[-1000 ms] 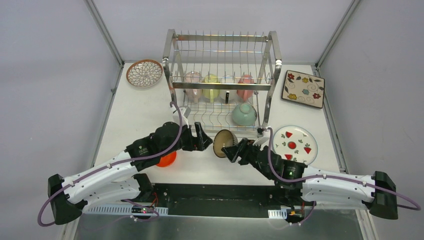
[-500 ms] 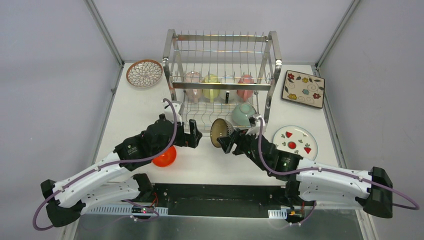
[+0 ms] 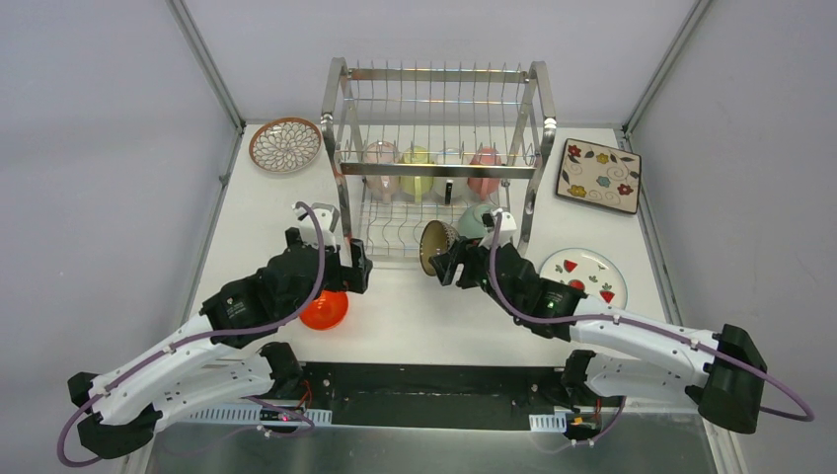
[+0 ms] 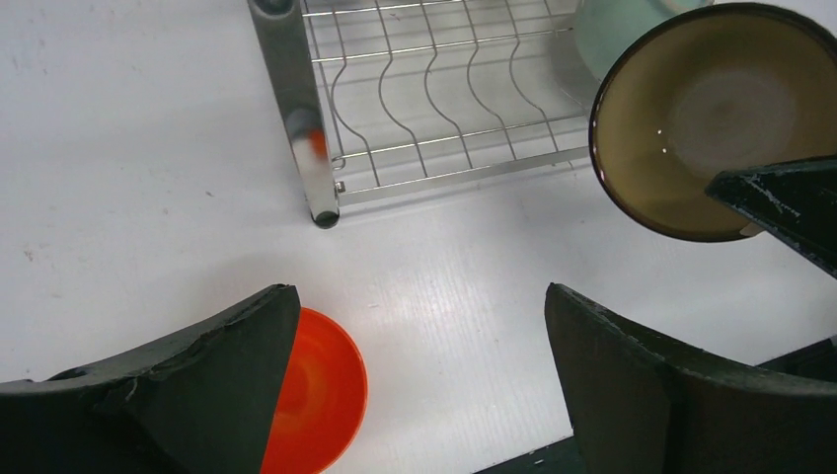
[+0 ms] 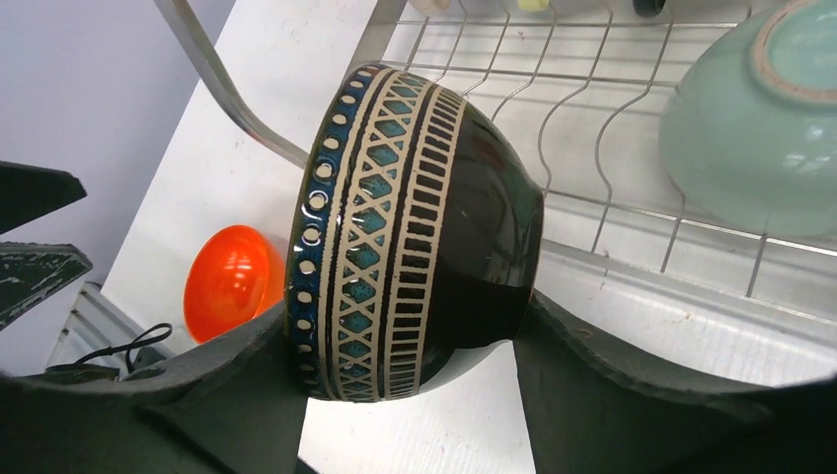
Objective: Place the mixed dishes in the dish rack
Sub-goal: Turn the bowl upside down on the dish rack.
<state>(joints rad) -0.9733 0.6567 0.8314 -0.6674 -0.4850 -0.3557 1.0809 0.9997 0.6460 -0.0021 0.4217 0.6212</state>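
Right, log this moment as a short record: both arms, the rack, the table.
left fingers: open, empty, near orange bowl
right fingers: shut on brown bowl, tipped sideways at rack front
rack lower tier: mint bowl
rack, further back: row of cups
table: orange bowl, petal plate, floral plate, strawberry plate

Left arm (image 3: 188,351), right arm (image 3: 642,341): white shells, black joints, purple cable (image 3: 324,252); left claw (image 4: 419,296), right claw (image 5: 405,311) matte black (wedge-shaped).
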